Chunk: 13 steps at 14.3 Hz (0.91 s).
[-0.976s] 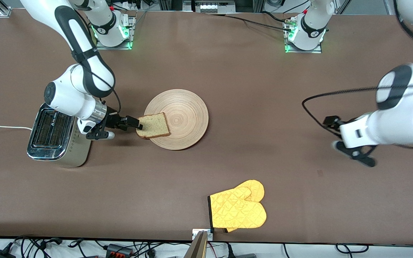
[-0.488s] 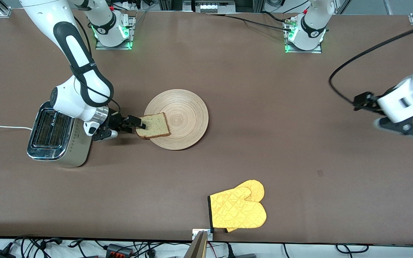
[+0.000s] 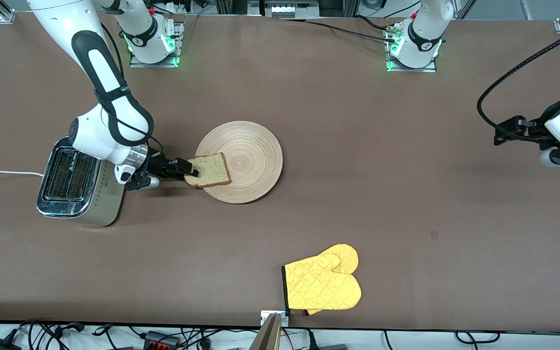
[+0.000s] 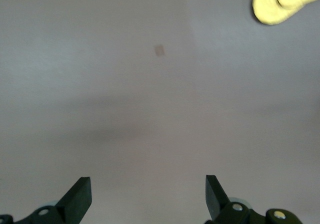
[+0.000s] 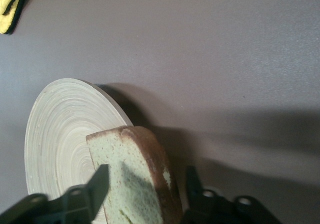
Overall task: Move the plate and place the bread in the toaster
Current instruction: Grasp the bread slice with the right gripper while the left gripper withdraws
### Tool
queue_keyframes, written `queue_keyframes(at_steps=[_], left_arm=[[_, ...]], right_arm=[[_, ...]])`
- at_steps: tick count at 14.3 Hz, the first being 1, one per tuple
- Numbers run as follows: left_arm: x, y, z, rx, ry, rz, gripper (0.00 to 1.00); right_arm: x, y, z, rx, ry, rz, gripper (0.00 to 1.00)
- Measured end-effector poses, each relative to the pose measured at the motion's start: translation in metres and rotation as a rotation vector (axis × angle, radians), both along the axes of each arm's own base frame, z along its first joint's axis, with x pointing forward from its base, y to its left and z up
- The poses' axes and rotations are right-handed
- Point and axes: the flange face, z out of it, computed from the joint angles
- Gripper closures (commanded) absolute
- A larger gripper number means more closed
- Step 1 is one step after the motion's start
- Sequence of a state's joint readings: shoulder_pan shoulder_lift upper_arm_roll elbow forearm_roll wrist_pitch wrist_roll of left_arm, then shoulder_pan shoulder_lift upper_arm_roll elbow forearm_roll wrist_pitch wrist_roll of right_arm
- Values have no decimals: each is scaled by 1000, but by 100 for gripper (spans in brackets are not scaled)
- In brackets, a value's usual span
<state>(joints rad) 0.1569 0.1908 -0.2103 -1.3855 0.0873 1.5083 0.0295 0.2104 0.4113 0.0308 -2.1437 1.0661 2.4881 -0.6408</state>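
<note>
The plate (image 3: pixel 239 162) lies flat near the middle of the table (image 3: pixel 358 146), with the bread (image 3: pixel 207 170) resting on its edge toward the right arm's end of the table and overhanging the rim there. The toaster (image 3: pixel 73 183) stands on the table toward the right arm's end, well apart from the plate, its chrome top and two slots facing up and its white cord (image 3: pixel 3 172) running off toward the table edge. The right gripper (image 3: pixel 188 168) is positioned low between the toaster and the plate, at the overhanging crust edge of the bread. In the right wrist view, one finger (image 5: pixel 100 181) lies over the upper face of the bread (image 5: pixel 135 179) and the other sits under the crust side, so the jaws bracket the slice; whether they press on it or stand just clear of it cannot be told. The bread lies on the plate (image 5: pixel 60 134) in that view. The left gripper (image 4: pixel 147 196) waits in the air over bare table at the left arm's end, its fingers spread wide with nothing between them. A yellow oven mitt (image 3: pixel 323 283) lies flat on the table, nearer to the front camera than the plate and well apart from it.
</note>
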Motion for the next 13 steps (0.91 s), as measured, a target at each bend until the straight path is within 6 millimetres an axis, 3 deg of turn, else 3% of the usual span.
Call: queue_keyframes(at_steps=[2, 5, 7, 9, 13], left_arm=[[-16, 2, -2, 18, -40, 21, 0], [-52, -1, 1, 26, -65, 26, 0], [-74, -7, 5, 4, -77, 21, 0], [-83, -5, 6, -34, -82, 34, 0], [-81, -2, 5, -41, -91, 40, 0]], right_arm=[[0, 0, 0, 4, 0, -5, 60], [0, 0, 0, 5, -2, -4, 88], [0, 0, 0, 6, -2, -6, 100], [0, 0, 1, 9, -4, -9, 100], [9, -3, 15, 15, -33, -19, 100]])
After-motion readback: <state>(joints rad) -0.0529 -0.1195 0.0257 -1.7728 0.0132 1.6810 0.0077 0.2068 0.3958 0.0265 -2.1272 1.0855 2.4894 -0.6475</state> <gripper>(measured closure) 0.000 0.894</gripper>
